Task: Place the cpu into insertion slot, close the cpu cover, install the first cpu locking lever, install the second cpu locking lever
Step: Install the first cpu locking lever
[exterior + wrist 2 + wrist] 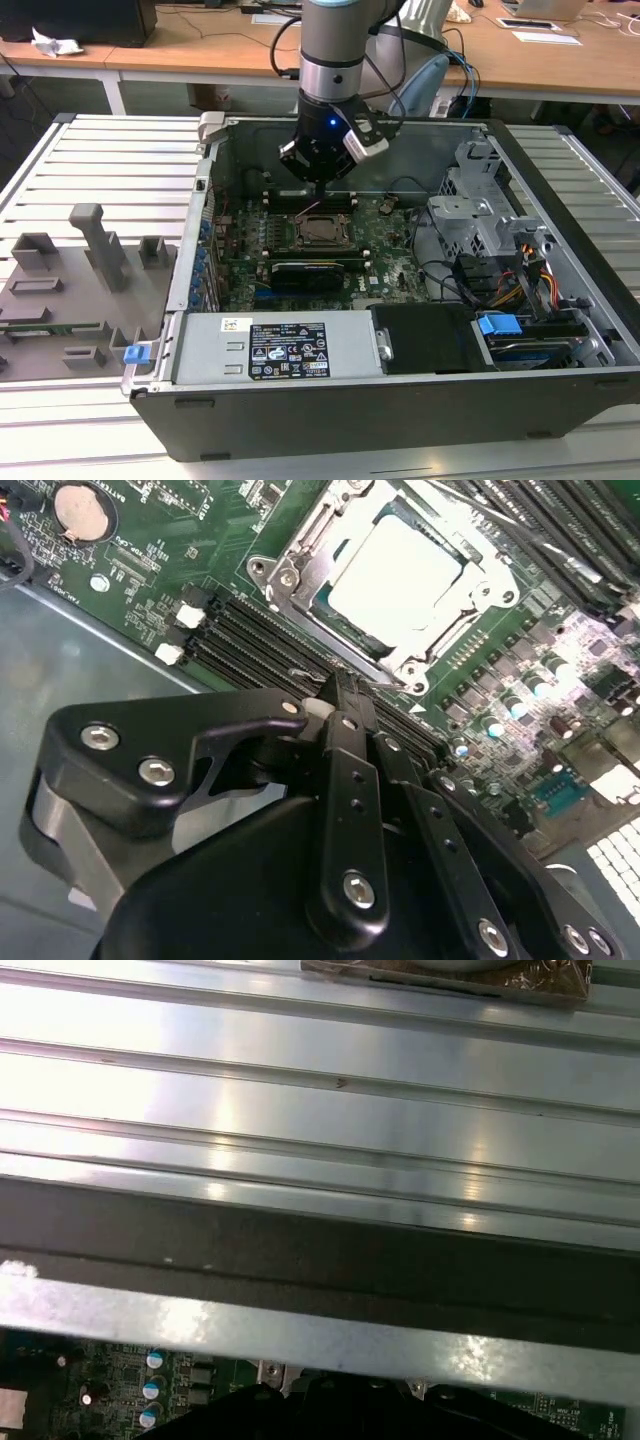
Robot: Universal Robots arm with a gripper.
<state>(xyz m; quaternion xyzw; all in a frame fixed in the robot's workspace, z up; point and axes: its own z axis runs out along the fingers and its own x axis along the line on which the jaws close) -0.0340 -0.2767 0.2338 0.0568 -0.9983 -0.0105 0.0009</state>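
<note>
Tool (340, 695) fingers together, gripping nothing, beside cpu cover (300, 555), cpu (395, 575) seated

- A robotics lab or test workshop set in an office-like room.
- An open computer case (400, 300) lies on a ribbed metal bench (110, 160) under a robot arm (335, 40).
- Grey fixture blocks (95, 245) stand beside it.
- Wooden desks (200, 55) with papers line the back.

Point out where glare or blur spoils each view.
Second wrist view: glare whitens the square silvery cpu top, and the close black gripper looks sharp. First wrist view: bright streaks on the ribbed metal panel. Exterior view: evenly lit.
</note>
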